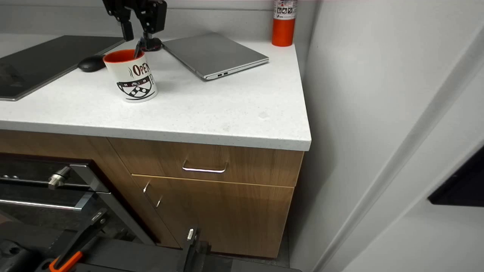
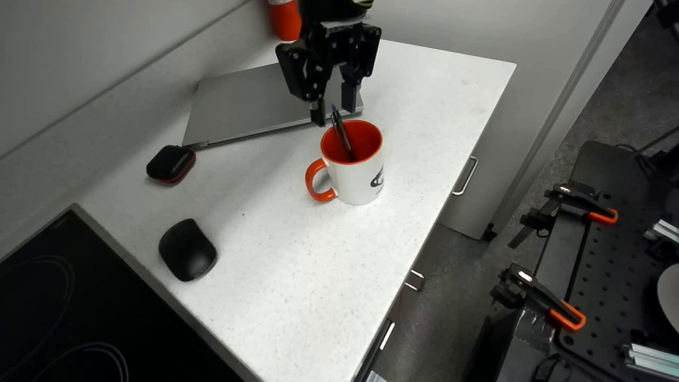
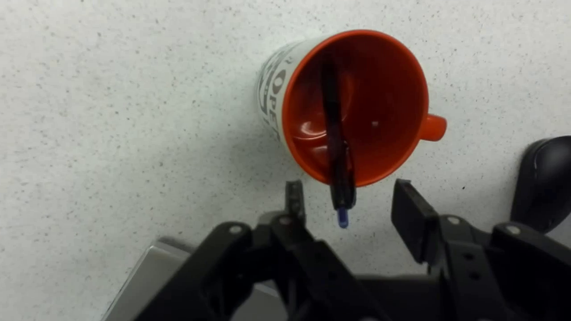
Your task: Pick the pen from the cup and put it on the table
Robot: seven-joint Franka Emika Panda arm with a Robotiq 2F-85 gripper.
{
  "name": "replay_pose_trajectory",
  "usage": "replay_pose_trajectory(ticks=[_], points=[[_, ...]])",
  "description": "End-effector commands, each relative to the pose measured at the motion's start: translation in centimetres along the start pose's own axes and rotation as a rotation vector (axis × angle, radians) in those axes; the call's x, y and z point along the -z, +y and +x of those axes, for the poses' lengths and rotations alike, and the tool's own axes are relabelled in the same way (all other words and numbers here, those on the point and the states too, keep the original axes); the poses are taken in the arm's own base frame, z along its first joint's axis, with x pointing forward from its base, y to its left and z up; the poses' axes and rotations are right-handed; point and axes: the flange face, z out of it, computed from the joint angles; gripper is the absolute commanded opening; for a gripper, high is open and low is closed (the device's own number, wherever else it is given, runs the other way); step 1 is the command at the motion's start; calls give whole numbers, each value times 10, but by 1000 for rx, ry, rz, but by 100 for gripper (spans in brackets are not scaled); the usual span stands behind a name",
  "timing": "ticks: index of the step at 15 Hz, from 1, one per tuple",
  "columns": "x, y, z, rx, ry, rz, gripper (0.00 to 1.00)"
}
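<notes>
The white cup with a black logo and red-orange rim (image 1: 132, 81) stands upright on the white table (image 1: 227, 113). It also shows in an exterior view (image 2: 359, 183) and in the wrist view (image 3: 383, 102), its red handle visible in both. The thin dark pen (image 2: 342, 136) leans inside the cup, its blue-tipped upper end sticking out over the rim. My gripper (image 2: 333, 109) is open above the rim at the pen's upper end. In the wrist view the pen's end (image 3: 342, 191) lies between the two open fingers of the gripper (image 3: 345, 200), touching neither in that view.
A closed grey laptop (image 1: 215, 54) lies behind the cup. A black mouse (image 2: 188, 249), a small black-and-red case (image 2: 171, 163) and a black cooktop (image 2: 63, 318) are on the handle side. A red canister (image 1: 283, 30) stands at the back corner. The table's front edge (image 1: 211, 139) is near the cup.
</notes>
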Motion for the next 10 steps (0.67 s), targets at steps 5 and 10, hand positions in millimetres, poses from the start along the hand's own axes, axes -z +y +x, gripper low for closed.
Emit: replay_pose_trajectory(ticks=[5,10], points=[[5,1,5,-30,-9,68,0],[15,5,-1,-41,-7,61,0]])
